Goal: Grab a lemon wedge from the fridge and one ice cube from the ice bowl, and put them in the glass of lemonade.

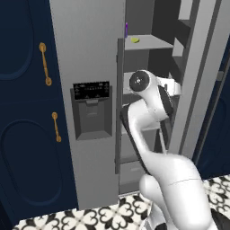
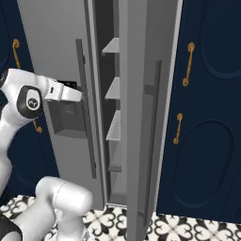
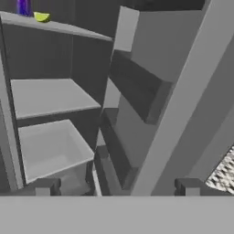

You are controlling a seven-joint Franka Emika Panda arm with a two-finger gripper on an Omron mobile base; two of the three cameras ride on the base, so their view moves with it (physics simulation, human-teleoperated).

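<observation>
The fridge [image 1: 90,54] stands between cabinets [image 1: 22,112], its right door [image 2: 146,117] swung open. Inside, the lemon wedge [image 1: 135,40] lies on an upper shelf [image 1: 150,42], just right of an upright item [image 1: 126,29]. More shelves and a drawer [image 3: 50,146] sit below. The arm [image 1: 150,130] stands before the opening.
</observation>
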